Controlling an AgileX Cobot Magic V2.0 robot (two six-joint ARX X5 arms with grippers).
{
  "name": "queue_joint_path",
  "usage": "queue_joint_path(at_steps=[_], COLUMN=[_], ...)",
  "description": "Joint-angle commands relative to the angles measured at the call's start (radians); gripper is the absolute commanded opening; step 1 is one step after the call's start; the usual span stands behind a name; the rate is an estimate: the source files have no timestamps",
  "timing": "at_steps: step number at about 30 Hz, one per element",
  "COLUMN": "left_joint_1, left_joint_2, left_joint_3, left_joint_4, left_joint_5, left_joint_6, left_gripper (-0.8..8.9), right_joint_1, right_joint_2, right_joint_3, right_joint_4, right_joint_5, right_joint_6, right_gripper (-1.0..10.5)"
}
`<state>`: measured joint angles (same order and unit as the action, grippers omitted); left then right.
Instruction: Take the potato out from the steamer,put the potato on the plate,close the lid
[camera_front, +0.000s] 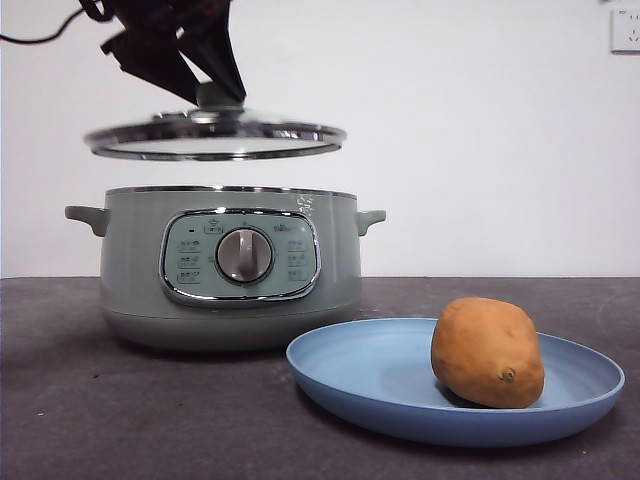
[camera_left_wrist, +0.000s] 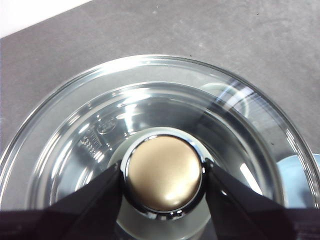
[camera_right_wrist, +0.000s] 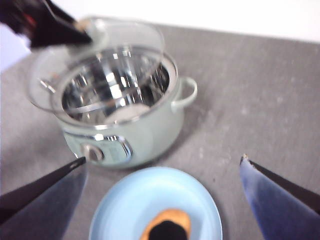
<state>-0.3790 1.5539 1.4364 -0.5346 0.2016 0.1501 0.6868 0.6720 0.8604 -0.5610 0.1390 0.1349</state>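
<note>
I have the left gripper (camera_left_wrist: 164, 175) with its fingers (camera_left_wrist: 97, 200) clamped on either side of the lid's (camera_front: 215, 139) knob, holding the domed glass lid level in the air just above the open sage-green steamer (camera_front: 230, 270). The right gripper (camera_right_wrist: 162, 172) hangs with its fingers spread wide and empty; between them lies the light-blue plate (camera_right_wrist: 135, 200) on the grey desk (camera_front: 80, 400). On it rests the smooth orange-brown potato (camera_front: 488, 352), dark eye facing front.
</note>
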Motion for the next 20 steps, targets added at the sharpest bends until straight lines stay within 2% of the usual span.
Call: queue_joint_path(at_steps=[1,4,20], left_joint_1=[-0.003,-0.010,-0.014], left_joint_2=[0.018,0.053,0.145], left_joint_3=[0.006,0.006,0.006], left_joint_4=[0.054,0.067,0.088], left_joint_5=[0.011,0.010,0.009], left_joint_6=[0.011,0.011,0.011], left_gripper=[-0.09,-0.09,-0.09], right_joint_1=[0.000,0.000,0.000], right_joint_2=[-0.038,-0.067,-0.065], right_joint_3=[0.014,0.015,0.015], right_joint_4=[0.002,-0.002,-0.003], right_joint_5=[0.013,0.051,0.051], right_joint_6=[0.007,0.006,0.006], right_gripper=[5.0,5.0,5.0])
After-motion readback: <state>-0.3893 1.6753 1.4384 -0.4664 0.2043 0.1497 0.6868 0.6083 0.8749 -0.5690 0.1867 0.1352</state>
